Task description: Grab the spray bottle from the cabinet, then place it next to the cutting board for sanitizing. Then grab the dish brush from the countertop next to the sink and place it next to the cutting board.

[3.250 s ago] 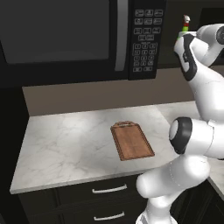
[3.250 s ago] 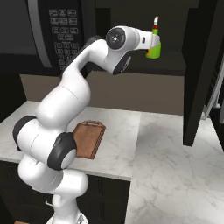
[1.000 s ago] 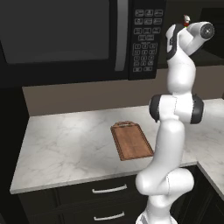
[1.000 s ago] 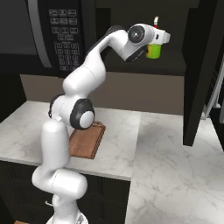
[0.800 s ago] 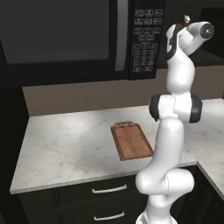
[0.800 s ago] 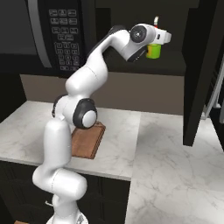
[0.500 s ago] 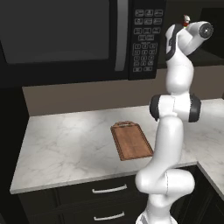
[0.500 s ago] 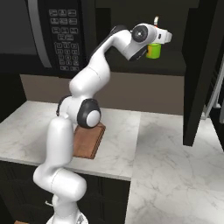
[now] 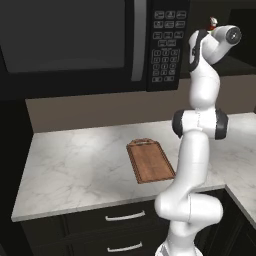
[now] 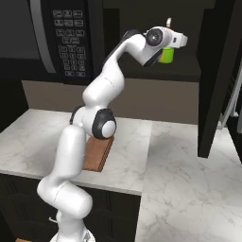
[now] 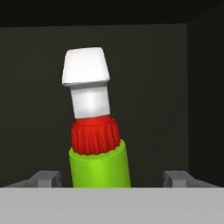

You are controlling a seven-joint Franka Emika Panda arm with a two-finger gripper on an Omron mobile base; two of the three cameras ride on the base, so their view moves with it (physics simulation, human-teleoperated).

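Setting: dark kitchen, white marble countertop (image 9: 75, 165) under a black microwave (image 9: 90, 45).
Cabinet (image 10: 189, 71): open, dark shelf inside.
Spray bottle (image 11: 98, 162): lime green, upright on that shelf, between my fingertips (image 11: 46, 178).
My gripper (image 11: 111, 179): raised to the shelf, jaws spread, not clamping.
Cutting board (image 9: 150, 161): flat on the countertop below.
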